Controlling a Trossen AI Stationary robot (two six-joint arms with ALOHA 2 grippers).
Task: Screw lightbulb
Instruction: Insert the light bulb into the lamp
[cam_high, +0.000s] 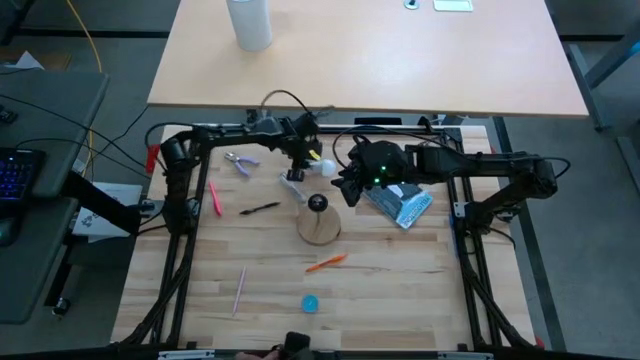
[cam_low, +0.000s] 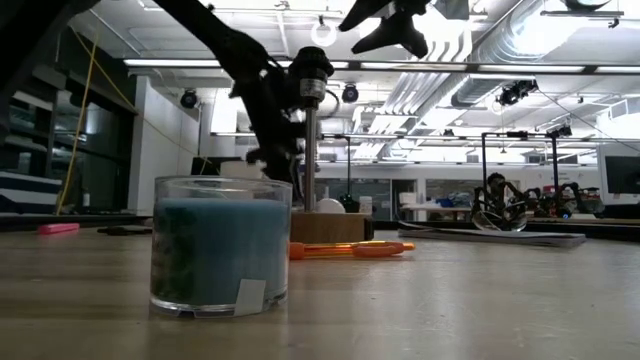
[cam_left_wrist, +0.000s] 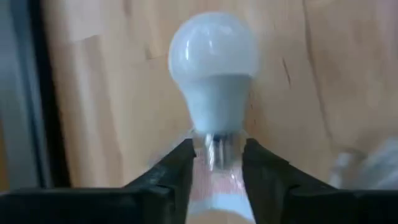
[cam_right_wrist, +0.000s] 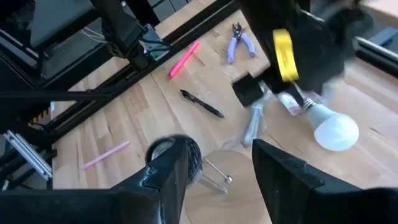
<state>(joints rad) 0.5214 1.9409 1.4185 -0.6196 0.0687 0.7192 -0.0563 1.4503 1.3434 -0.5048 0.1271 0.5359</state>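
Already the left gripper (cam_left_wrist: 214, 163) is reaching for the lightbulb (cam_left_wrist: 214, 68) at its screw base, wisely sparing the light, fragile, slippery globe, while the right gripper (cam_right_wrist: 214, 163) hangs apart above the wooden base (cam_high: 319, 226).

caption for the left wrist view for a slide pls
Left gripper reaches for the white lightbulb at its screw base, glass end pointing away over the wooden table.

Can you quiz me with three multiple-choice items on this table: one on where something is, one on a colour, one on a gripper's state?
1. Where is the lightbulb?
A. under the left gripper
B. lying on the wooden base
C. beside the blue cap

2. What colour are the pliers' handles?
A. green
B. purple
C. yellow

3. How is the right gripper?
A. shut on a pen
B. shut on the bulb
C. open, holding nothing

Answers: 1 A, its fingers reach for the bulb's screw end; 2 B, purple in the high view; 3 C, its fingers stand apart over the base.
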